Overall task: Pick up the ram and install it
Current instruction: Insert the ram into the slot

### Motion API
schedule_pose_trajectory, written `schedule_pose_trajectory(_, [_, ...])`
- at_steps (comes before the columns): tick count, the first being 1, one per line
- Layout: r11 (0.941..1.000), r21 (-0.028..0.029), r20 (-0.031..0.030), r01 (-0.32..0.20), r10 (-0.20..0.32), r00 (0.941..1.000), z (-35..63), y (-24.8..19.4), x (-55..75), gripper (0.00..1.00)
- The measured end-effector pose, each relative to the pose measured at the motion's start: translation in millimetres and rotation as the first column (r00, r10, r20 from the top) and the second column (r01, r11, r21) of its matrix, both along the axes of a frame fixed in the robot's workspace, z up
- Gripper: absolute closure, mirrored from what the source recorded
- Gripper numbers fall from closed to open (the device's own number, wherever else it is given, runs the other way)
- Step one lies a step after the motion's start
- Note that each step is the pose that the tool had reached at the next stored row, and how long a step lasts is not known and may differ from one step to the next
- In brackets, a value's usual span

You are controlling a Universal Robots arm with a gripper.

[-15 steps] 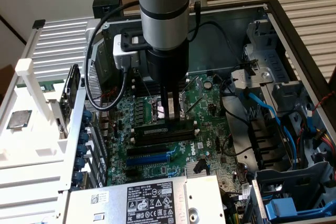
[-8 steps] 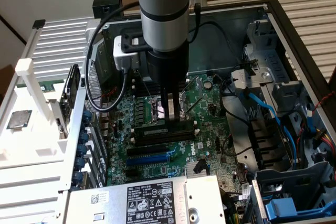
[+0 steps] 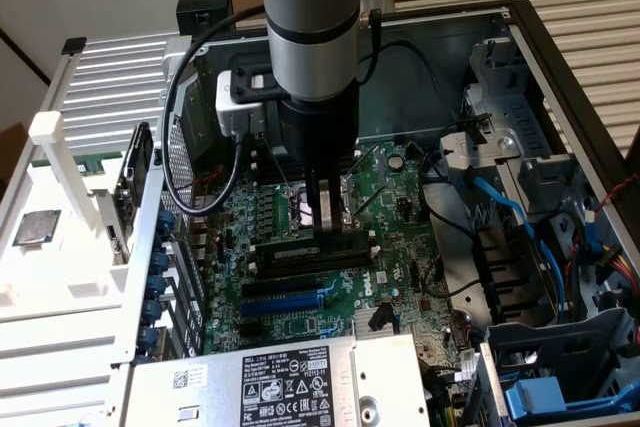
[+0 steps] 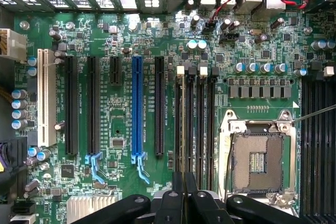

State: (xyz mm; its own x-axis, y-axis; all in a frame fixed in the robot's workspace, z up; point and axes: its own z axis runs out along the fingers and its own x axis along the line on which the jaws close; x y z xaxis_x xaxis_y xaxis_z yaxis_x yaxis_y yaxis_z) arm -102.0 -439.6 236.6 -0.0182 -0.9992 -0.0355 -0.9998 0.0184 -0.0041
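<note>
Looking down into the open computer case (image 3: 560, 77), I am working over the green motherboard (image 3: 400, 197), with the arm (image 3: 310, 37) hanging straight down above its middle. I am holding the jaws close together, clamped on the upper edge of the ram (image 3: 290, 253). The ram is standing on edge along the black memory slots (image 4: 202, 124), between the CPU socket (image 4: 258, 158) and the blue slot (image 4: 137, 108). In the exterior view the stick is sitting level and low against the slots, so I am judging it to be at the mouth of a slot or partly in. Whether it is fully seated I cannot tell.

To do this well I am aiming to press straight down, with the stick parallel to the slot along its whole length (a tilted end is what jams these). In the wrist view I am checking that the fingers (image 4: 176, 198) are lining up with one slot and not straddling two, since the slots are lying just beside each other. I am also watching the white end clips (image 4: 181, 70), which need to be standing open to let the board down. I am wanting steady, even pressure, not a jab, because the stick is thin.
</note>
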Motion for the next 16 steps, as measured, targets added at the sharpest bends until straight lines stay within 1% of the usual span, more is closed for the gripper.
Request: schedule_pose_trajectory(16, [1.0, 0.0001, 0.0001, 0.0, 0.0, 1.0, -0.6, -0.1, 0.0, 0.88])
